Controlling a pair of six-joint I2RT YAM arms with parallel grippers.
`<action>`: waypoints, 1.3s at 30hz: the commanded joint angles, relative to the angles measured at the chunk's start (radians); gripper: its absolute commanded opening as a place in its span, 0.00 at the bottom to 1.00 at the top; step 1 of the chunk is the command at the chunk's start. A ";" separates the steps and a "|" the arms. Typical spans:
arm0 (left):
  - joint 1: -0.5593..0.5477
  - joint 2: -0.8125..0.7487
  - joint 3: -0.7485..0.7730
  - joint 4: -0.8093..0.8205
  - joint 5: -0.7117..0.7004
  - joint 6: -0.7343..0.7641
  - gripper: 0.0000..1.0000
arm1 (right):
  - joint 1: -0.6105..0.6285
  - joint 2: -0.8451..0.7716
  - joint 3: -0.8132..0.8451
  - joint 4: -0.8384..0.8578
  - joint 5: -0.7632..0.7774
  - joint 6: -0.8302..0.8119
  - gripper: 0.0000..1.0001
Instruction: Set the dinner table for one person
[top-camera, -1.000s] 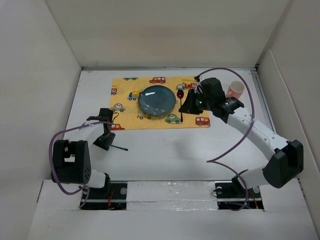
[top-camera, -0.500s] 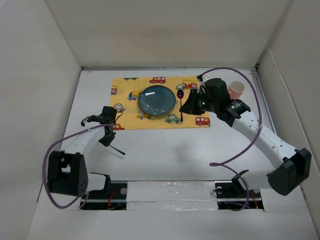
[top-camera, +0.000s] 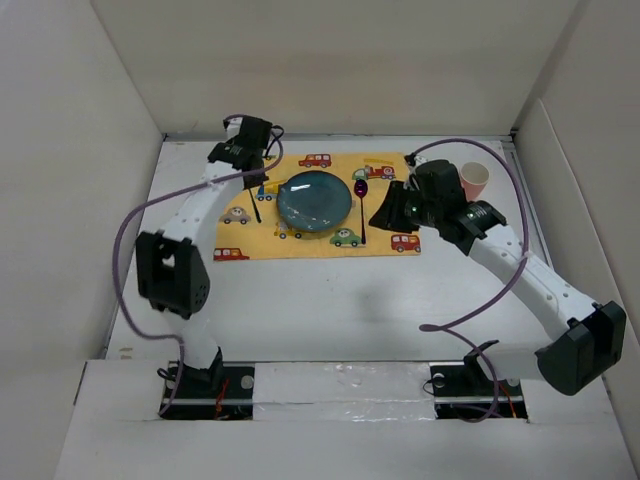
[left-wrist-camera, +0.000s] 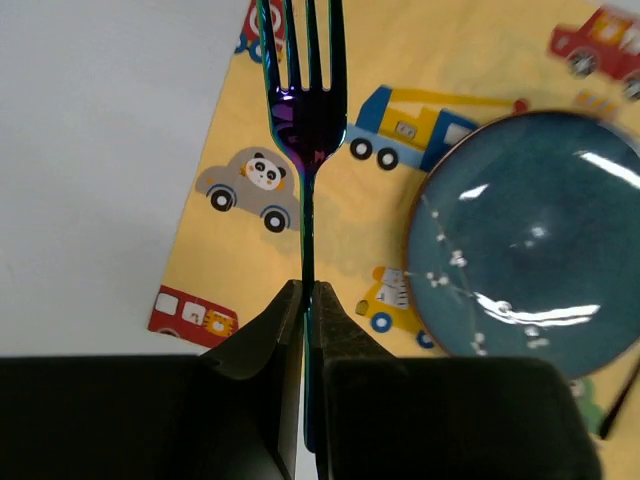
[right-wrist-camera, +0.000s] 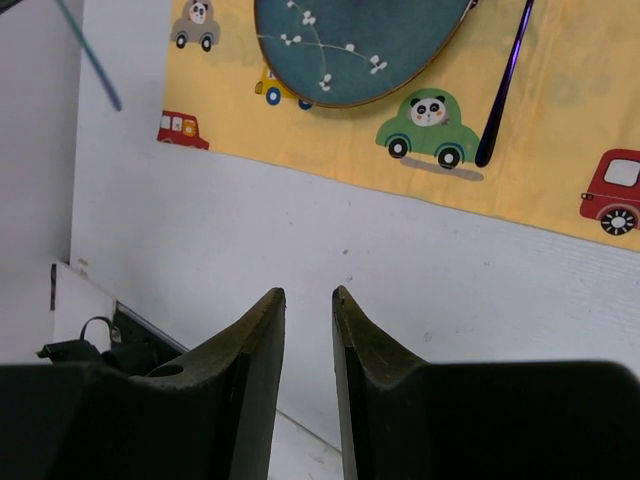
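On the white dinner table (top-camera: 330, 300) lies a yellow car-print placemat (top-camera: 390, 225) with a blue plate (top-camera: 314, 198) on it. A purple spoon (top-camera: 362, 210) lies just right of the plate. My left gripper (top-camera: 256, 178) is shut on a dark iridescent fork (left-wrist-camera: 306, 150). It holds the fork above the mat's left part, beside the plate (left-wrist-camera: 530, 240), tines pointing away from the jaws. My right gripper (top-camera: 382, 214) is open and empty above the mat's right part. In its wrist view its jaws (right-wrist-camera: 308, 295) are over bare table, with the spoon (right-wrist-camera: 505, 80) ahead.
A pink cup (top-camera: 472, 178) stands at the back right, off the mat, close behind my right wrist. Cream walls enclose the table on the left, back and right. The fork (right-wrist-camera: 90, 60) shows in the air at the right wrist view's top left.
My left arm swung from the near left of the table up to the mat's left side, carrying the fork. My right gripper drew back slightly to the right.
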 joint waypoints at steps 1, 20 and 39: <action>-0.006 0.179 0.121 -0.056 -0.004 0.241 0.00 | -0.003 -0.010 0.025 -0.037 0.036 0.003 0.32; 0.034 0.393 0.101 0.133 0.142 0.373 0.00 | -0.023 -0.065 -0.047 -0.121 0.172 0.035 0.34; 0.043 0.449 0.061 0.186 0.197 0.368 0.00 | -0.032 -0.061 -0.057 -0.113 0.175 0.043 0.35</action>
